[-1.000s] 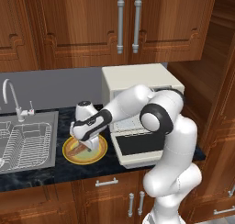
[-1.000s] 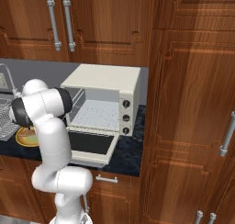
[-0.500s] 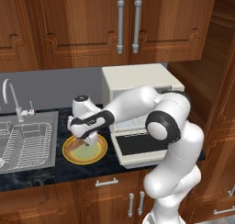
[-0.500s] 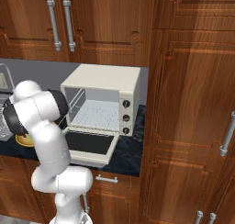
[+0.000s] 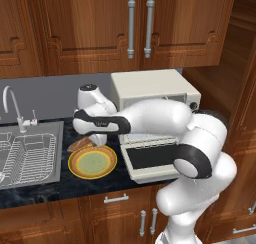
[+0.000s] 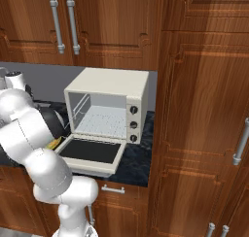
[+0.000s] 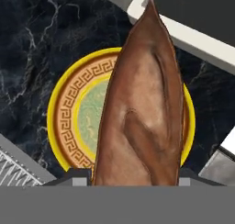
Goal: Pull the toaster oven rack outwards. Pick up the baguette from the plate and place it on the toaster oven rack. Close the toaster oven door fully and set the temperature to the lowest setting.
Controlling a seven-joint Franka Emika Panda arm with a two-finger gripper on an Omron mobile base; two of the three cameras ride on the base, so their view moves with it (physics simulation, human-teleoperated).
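Observation:
My gripper (image 5: 91, 138) is shut on the brown baguette (image 7: 142, 113), whose end pokes out to the left in the left base view (image 5: 80, 145). The loaf hangs above the plate (image 7: 59, 122), over its back left rim. The plate (image 5: 75, 169) with its yellow rim and green centre lies bare on the counter. Right of it stands the cream toaster oven (image 5: 155, 90), its door (image 5: 150, 158) folded down flat. From the right base view the toaster oven rack (image 6: 104, 126) shows as a pale grid low in the cavity, behind the open door (image 6: 92, 151).
A sink with a wire dish basket (image 5: 25, 153) and a faucet (image 5: 12, 108) lies left of the plate. Wooden cabinets hang above the counter, and a tall cabinet wall (image 6: 204, 110) stands right of the oven. The oven's three knobs (image 6: 132, 117) face forward.
The gripper has risen from the plate with the baguette in it and shifted slightly left. The plate's green centre now shows bare.

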